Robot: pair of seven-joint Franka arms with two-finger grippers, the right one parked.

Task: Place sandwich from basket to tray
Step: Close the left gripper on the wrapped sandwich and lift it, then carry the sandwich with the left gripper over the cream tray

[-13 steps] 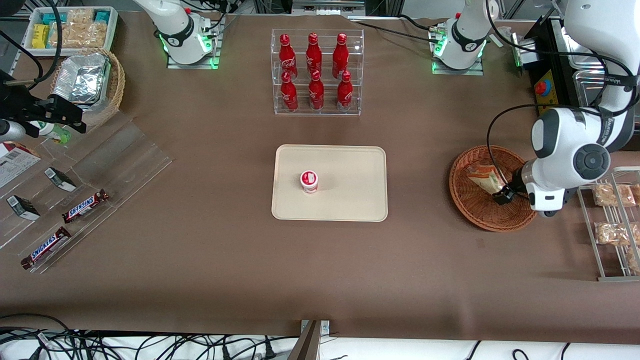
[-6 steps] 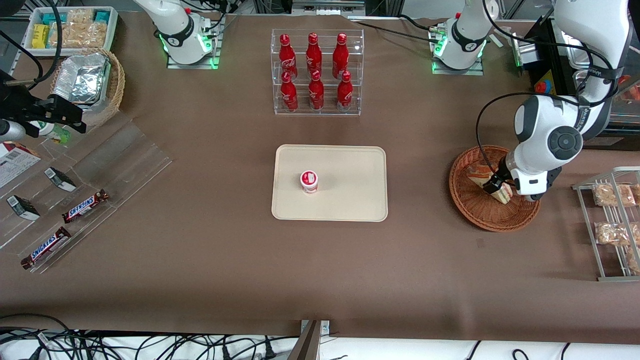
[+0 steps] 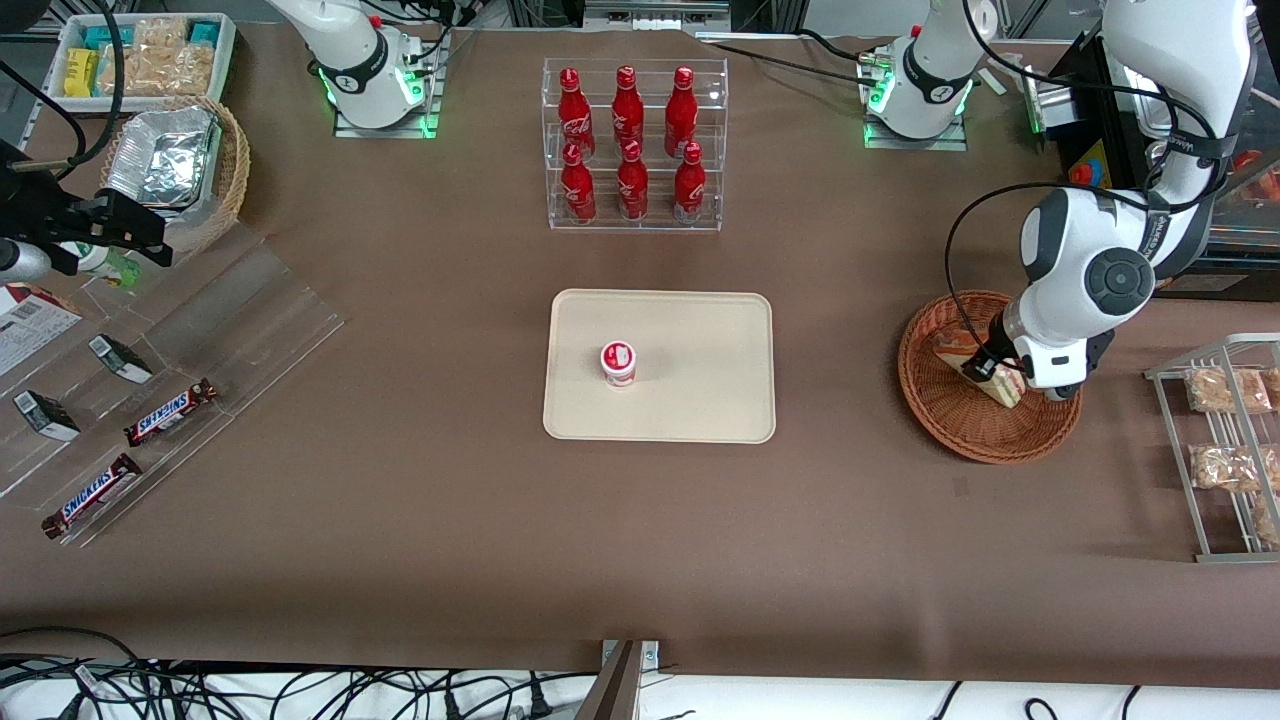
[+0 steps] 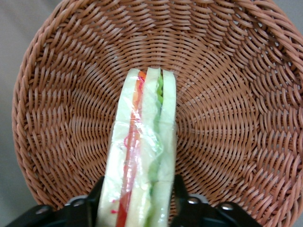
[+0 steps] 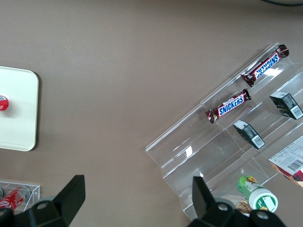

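Note:
The sandwich (image 3: 1003, 385) is a wrapped white-bread wedge with red and green filling, and it stands on edge inside the reddish-brown wicker basket (image 3: 940, 420). My left gripper (image 3: 985, 370) is over the basket and shut on the sandwich. In the left wrist view the black fingers (image 4: 97, 191) press both bread faces of the sandwich (image 4: 142, 156), with the basket (image 4: 236, 118) weave below it and the gripper (image 4: 138, 189) at its wide end. The beige tray (image 3: 700, 400) lies at mid-table, well away from the basket toward the parked arm's end.
A small white cup with a red lid (image 3: 619, 362) stands on the tray. A clear rack of red bottles (image 3: 633, 145) is farther from the camera than the tray. A wire rack of snack bags (image 3: 1230, 440) sits beside the basket. A clear stand with Snickers bars (image 3: 170, 412) lies toward the parked arm's end.
The left wrist has swung farther from the camera and turned over the basket. The sandwich is still standing on edge, now between the fingers.

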